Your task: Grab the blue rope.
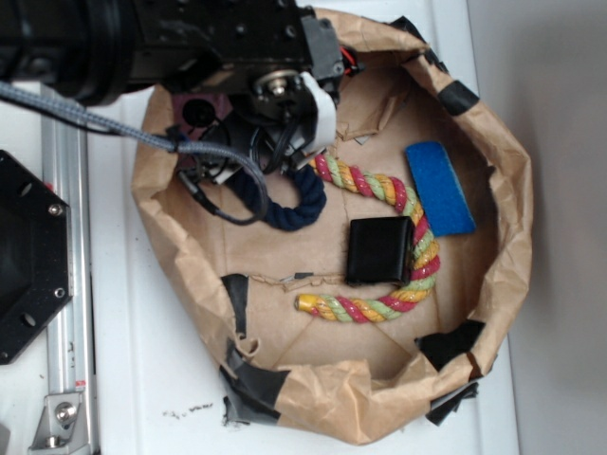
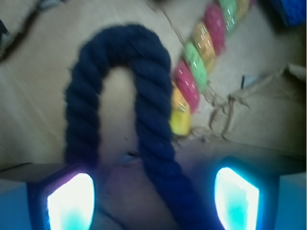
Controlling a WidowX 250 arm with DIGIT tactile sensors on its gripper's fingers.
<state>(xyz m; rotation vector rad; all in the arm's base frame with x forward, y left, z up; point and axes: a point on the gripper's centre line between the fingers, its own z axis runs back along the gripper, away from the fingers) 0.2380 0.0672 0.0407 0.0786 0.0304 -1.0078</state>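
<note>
The blue rope (image 1: pixel 289 204) is a thick navy twisted rope bent in a loop on the floor of the paper-lined basket (image 1: pixel 517 218). In the wrist view the blue rope (image 2: pixel 148 110) arches up the middle, one leg running down between my fingers. My gripper (image 2: pixel 153 199) is open, its glowing fingertips (image 2: pixel 72 203) wide apart on either side of the rope and not touching it. In the exterior view the gripper (image 1: pixel 242 171) sits under the black arm, right over the rope's left part, which it hides.
A red-yellow-green striped rope (image 1: pixel 403 246) curves just right of the blue one and shows in the wrist view (image 2: pixel 199 67). A black square block (image 1: pixel 379 249) and a flat blue sponge (image 1: pixel 438 187) lie further right. The basket walls rise all round.
</note>
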